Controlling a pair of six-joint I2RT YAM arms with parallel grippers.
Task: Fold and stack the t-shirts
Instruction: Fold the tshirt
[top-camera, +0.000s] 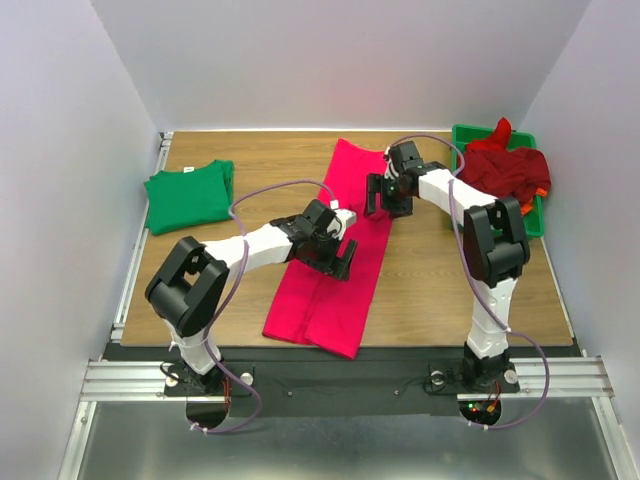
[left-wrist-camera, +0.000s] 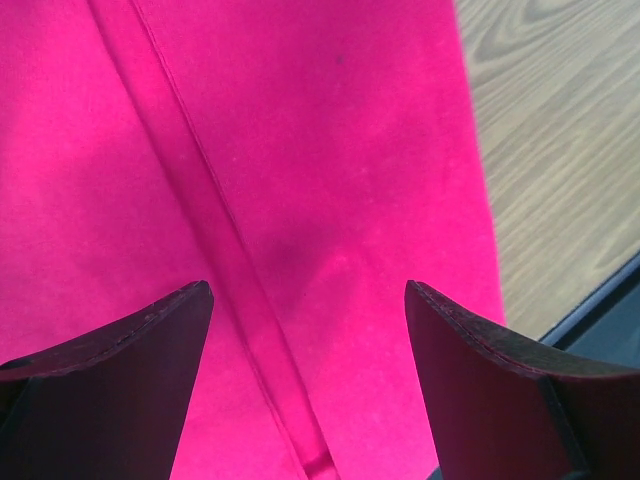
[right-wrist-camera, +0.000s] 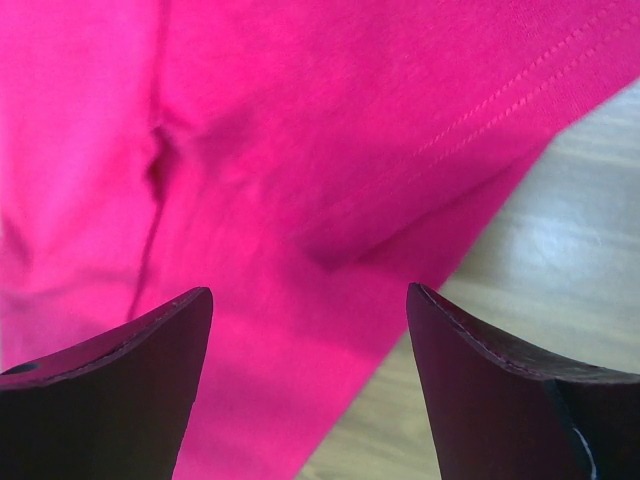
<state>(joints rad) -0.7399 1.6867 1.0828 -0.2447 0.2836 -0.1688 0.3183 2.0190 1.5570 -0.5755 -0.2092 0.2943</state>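
A bright pink-red t-shirt (top-camera: 335, 265) lies folded into a long narrow strip down the middle of the table. My left gripper (top-camera: 340, 262) hovers open over its middle; the left wrist view shows only pink cloth (left-wrist-camera: 300, 180) between the jaws. My right gripper (top-camera: 388, 203) hovers open over the strip's right edge near the top; the right wrist view shows pink cloth (right-wrist-camera: 250, 150) and bare wood. A green t-shirt (top-camera: 190, 195) lies folded at the far left. Dark red (top-camera: 505, 165) and orange (top-camera: 542, 190) shirts are heaped in the tray.
A green plastic tray (top-camera: 468, 133) stands at the far right corner under the heap. The wooden table (top-camera: 440, 280) is bounded by white walls on three sides and a black front edge (left-wrist-camera: 600, 310).
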